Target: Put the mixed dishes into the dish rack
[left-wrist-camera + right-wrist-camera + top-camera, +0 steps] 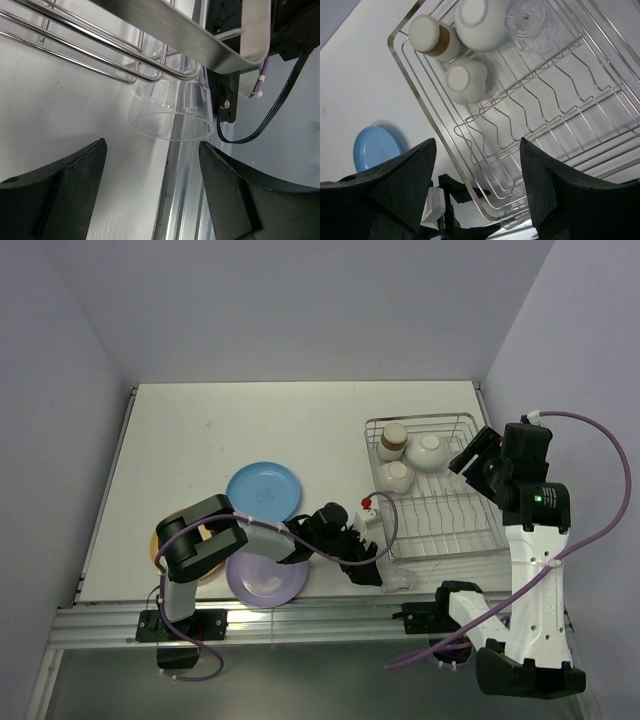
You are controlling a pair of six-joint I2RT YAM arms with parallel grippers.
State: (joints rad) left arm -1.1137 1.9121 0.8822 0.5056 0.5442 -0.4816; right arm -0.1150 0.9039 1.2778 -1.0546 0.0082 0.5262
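The silver wire dish rack (pixel 450 515) stands at the right. Upside down in its far end are a brown cup (pixel 431 36), a white bowl (pixel 480 22), a small bowl (pixel 465 80) and a clear glass (pixel 530 20). A second clear glass (pixel 172 112) lies on its side by the rack's near rim (pixel 165 30), mouth toward my left gripper (pixel 152 150), which is open just short of it. My right gripper (pixel 477 150) hangs open and empty above the rack. On the table lie a blue plate (pixel 263 490), a purple plate (pixel 266 578) and an orange-yellow plate (pixel 160 552), half hidden under the left arm.
The lying glass is close to the table's near metal edge (pixel 185 200). The right arm's base and cables (pixel 260 100) stand just to the right of it. Grey walls close in the table at the back and both sides.
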